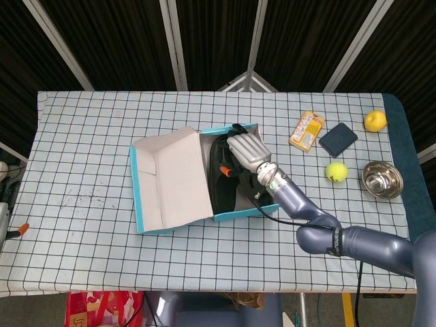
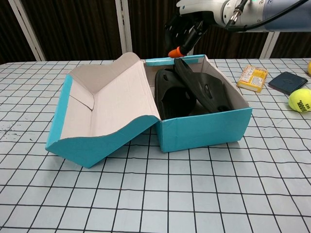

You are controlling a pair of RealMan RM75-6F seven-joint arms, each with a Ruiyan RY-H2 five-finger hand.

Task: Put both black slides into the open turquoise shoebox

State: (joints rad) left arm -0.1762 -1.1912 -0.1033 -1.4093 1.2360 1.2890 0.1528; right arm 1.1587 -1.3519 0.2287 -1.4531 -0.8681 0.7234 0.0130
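1. The right hand (image 2: 187, 30) hovers above the far end of the turquoise shoebox (image 2: 204, 127), fingers loosely curled and holding nothing; in the head view it (image 1: 246, 151) sits over the box's interior. The left hand is at the left edge of the head view.
2. Both black slides are inside the box: the flat slide (image 2: 170, 97) lies on the floor on the lid side, and the tilted slide (image 2: 204, 90) leans across it, its far end riding up by the back wall.
3. To my judgement, the step in hand is seating that tilted slide. A gentle downward press on its raised end should do it, while leaving the open lid (image 2: 104, 111) undisturbed.
4. The box looks light on the tabletop (image 2: 155, 204), so a sideways shove could slide it.
5. The tennis ball (image 2: 300, 99) and yellow packet (image 2: 252, 77) lie well apart.
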